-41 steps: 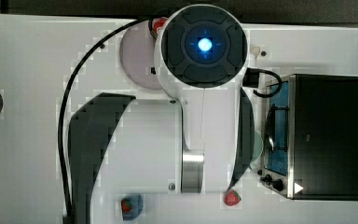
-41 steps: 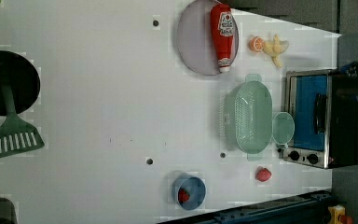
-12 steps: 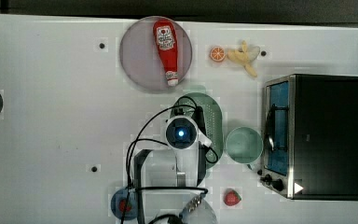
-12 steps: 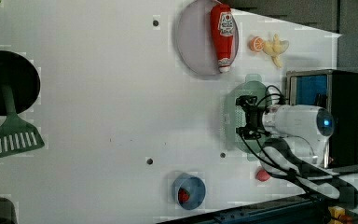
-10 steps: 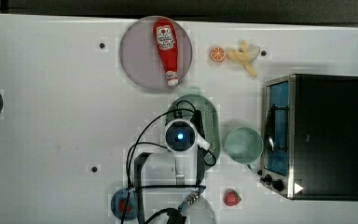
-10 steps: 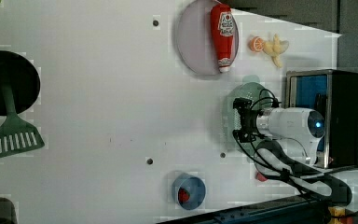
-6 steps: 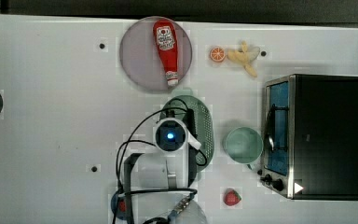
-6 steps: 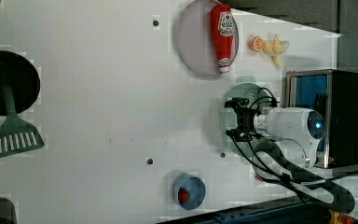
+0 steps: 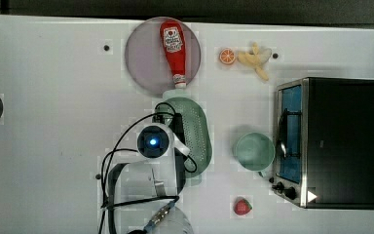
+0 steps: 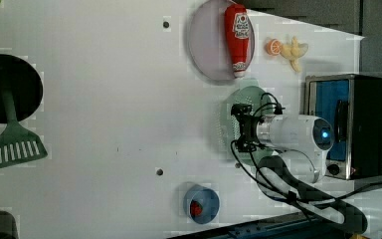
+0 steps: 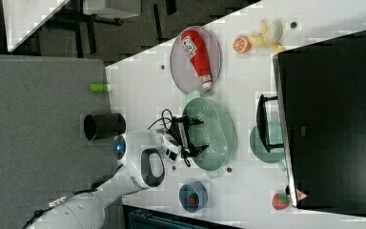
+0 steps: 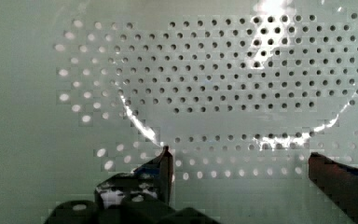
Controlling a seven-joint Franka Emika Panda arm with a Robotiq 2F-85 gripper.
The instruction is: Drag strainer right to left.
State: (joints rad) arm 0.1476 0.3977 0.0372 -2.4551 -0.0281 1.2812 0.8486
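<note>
White bench under bright light, and the end effector (image 12: 237,163) is down inside the strainer (image 9: 195,131), fingers spread wide, gripping nothing, tips close above the perforated floor. The strainer sits directly beneath and around it, roughly mid-bench.

Risk from here, as I read it: nothing is pinched, so the drag depends on a finger pushing against the inner wall. Too shallow and the fingers could ride up over the rim, leaving the strainer behind; press too hard and the light plastic may tip or spin.

Working outward: the plate (image 9: 141,58) with the ketchup bottle (image 9: 174,48) lies just beyond the strainer's far end tab in the top view, near enough to catch if the strainer swivels. The cup (image 9: 254,151) sits on the side toward the toaster oven (image 9: 341,141), apart from the strainer. The blue bowl (image 10: 203,204) is off to one side. Toward the top view's left, the bench is open.
</note>
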